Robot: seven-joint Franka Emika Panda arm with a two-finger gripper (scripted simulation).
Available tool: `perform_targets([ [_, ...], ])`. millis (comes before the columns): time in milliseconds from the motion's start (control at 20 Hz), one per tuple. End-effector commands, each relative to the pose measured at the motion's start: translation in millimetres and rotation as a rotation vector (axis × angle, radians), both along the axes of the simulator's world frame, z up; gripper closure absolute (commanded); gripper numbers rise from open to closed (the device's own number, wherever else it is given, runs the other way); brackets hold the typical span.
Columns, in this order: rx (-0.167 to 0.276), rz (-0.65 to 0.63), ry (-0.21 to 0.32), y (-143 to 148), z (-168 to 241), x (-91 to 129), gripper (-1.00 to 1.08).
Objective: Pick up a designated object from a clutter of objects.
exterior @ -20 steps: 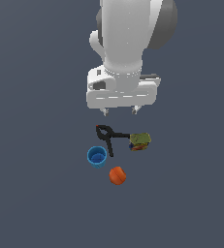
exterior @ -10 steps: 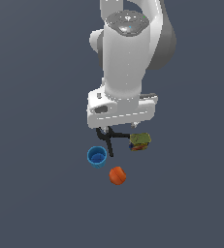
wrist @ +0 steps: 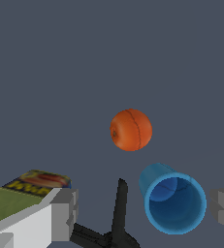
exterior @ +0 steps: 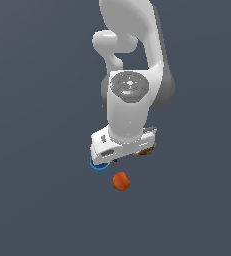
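Sitting alone: orange ball, apart from the blue cup
Fingers: spread wide, holding nothing
Box: beside one finger

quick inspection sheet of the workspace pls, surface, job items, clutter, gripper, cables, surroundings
surface: plain dark grey floor, unmarked
job's thing: orange ball with a dark seam, lying free, apart from the cup and tool
clutter: blue cup, open and hollow; black scissor-like tool beside it; green-topped box partly behind a finger
gripper: gripper open over the cup and tool, holding nothing; fingers spread wide, short of the ball
cables: nothing seen
surroundings: nothing seen beyond the white arm
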State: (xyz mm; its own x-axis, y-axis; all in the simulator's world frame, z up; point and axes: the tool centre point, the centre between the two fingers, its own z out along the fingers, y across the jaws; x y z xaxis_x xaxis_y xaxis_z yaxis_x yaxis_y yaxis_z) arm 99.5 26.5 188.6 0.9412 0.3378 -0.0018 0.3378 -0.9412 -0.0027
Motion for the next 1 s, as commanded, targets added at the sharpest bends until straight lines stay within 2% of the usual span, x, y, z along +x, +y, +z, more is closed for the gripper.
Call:
perform_targets([
  [0,-0.001,0.042,-0.001,-0.6,-21.2,11.2,-0.92],
  [500,-0.002,0.147,-0.002,-2.1,-79.7,34.7,-0.92],
  [950,-0.002,0.166,-0.001,-2.4,-91.7,37.7,-0.92],
])
